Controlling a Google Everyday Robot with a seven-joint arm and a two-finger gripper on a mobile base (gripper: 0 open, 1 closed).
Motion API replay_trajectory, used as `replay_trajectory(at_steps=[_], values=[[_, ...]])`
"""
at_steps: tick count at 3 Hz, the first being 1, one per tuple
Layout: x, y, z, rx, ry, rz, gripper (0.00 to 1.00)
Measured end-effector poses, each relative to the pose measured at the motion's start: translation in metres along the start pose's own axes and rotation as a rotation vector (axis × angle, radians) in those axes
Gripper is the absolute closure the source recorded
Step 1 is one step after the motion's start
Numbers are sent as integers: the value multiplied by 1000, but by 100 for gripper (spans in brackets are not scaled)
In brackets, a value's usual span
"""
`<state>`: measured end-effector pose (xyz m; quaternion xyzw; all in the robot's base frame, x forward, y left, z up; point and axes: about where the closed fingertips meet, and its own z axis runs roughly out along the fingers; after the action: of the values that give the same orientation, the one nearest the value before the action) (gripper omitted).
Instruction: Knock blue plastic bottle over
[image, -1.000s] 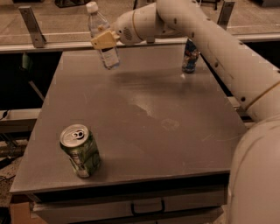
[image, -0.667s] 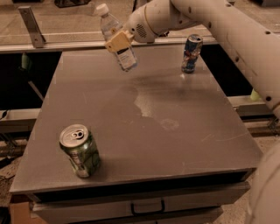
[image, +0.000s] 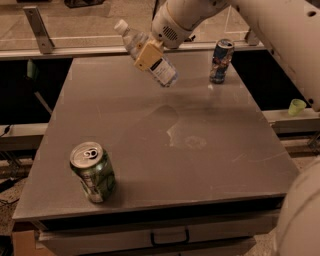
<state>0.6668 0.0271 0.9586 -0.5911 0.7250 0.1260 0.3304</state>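
The blue plastic bottle (image: 163, 73), clear with a white cap and a white-and-blue label, hangs tilted over the far middle of the grey table (image: 215, 165). Its cap points up and left and its base points down and right, off the surface. My gripper (image: 148, 53) reaches in from the upper right and is shut around the bottle's middle, with a tan finger pad (image: 150, 56) across its front. The bottle's shadow falls on the table below it.
A blue patterned can (image: 220, 61) stands upright at the far right of the table. A green can (image: 93, 172) stands near the front left corner. A small green cup (image: 296, 106) sits on a ledge to the right. My white arm fills the right edge.
My gripper has carried the bottle from the far left edge rightward and nearer over the table. The bottle has tipped from nearly upright to strongly tilted. The cans have not moved.
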Motion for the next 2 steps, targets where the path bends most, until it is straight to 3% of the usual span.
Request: replay_trajectory(at_steps=[2], values=[[7,21,41,-97,218,-159,100]])
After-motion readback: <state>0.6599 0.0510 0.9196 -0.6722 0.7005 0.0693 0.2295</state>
